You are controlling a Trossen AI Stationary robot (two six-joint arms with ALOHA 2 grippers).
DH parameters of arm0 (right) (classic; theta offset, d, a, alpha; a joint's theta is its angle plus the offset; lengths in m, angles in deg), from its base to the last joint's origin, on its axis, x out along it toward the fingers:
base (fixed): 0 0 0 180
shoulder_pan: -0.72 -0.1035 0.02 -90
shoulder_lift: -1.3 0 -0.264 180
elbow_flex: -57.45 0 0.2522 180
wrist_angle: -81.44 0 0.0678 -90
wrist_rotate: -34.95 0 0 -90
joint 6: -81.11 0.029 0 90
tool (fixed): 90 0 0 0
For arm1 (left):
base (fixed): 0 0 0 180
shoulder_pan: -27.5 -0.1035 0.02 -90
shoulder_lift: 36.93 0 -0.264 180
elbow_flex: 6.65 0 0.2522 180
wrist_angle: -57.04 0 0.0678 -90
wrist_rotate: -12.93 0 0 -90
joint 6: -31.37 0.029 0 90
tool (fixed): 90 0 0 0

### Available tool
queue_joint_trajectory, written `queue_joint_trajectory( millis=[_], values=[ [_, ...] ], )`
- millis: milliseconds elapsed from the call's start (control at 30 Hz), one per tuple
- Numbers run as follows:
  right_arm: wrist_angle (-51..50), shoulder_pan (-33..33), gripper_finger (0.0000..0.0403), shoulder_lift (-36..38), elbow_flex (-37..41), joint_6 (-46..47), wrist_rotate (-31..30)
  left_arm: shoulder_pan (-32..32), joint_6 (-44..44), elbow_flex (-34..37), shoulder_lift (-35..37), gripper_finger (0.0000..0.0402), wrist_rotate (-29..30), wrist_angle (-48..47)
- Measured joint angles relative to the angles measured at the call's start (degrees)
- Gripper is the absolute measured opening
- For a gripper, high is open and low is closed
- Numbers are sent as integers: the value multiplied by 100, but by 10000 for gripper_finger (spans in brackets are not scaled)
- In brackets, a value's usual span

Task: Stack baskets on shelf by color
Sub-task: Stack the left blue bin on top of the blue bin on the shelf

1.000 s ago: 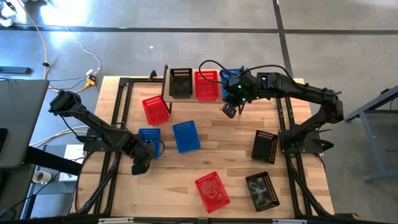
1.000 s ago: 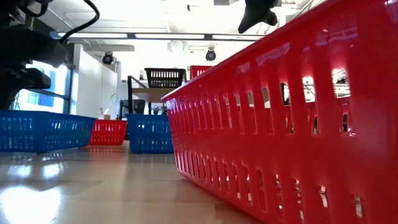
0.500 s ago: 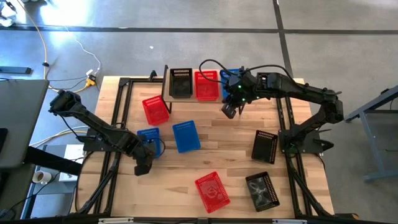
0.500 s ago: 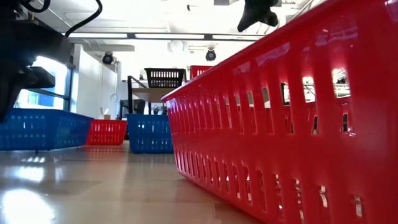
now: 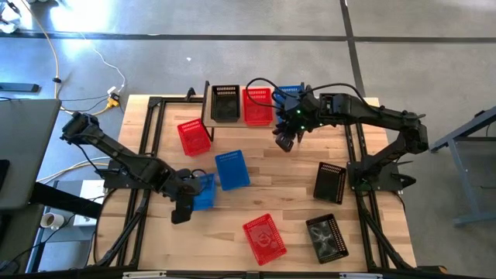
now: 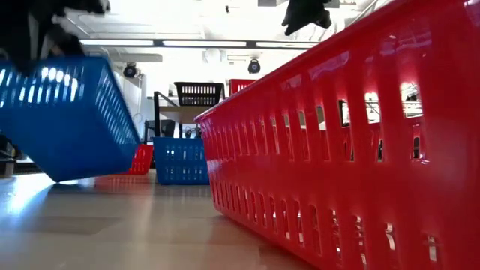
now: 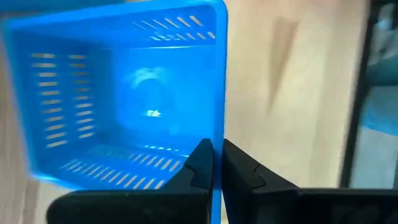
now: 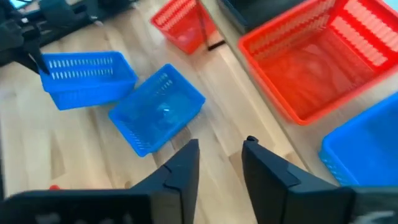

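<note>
A blue basket [image 5: 203,191] is pinched by its wall in the left gripper [image 7: 216,163] above the bench [image 5: 287,180]; a level carry to the shelf [image 5: 208,116] is advised, while the right gripper [image 8: 219,163] is spread nearby.

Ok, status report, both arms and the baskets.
Left gripper shut on blue mesh plastic basket, lifted, tilted. Right gripper open, empty, beside wooden shelf. Nothing blocking.

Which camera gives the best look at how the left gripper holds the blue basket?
The left wrist view: the left gripper pinches the blue basket by its rim. The low view shows it lifted and tilted; the high view, from above; the right wrist view, from afar.
</note>
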Motion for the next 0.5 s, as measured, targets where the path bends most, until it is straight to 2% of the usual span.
queue_joint_trajectory(
  millis=[167,500],
  values=[
    [143,-22,122,-2,0,7,334,0,298,-442,0,2,114,-83],
    [143,-22,122,-2,0,469,361,71,721,-1014,0,1,373,-898]
  ],
)
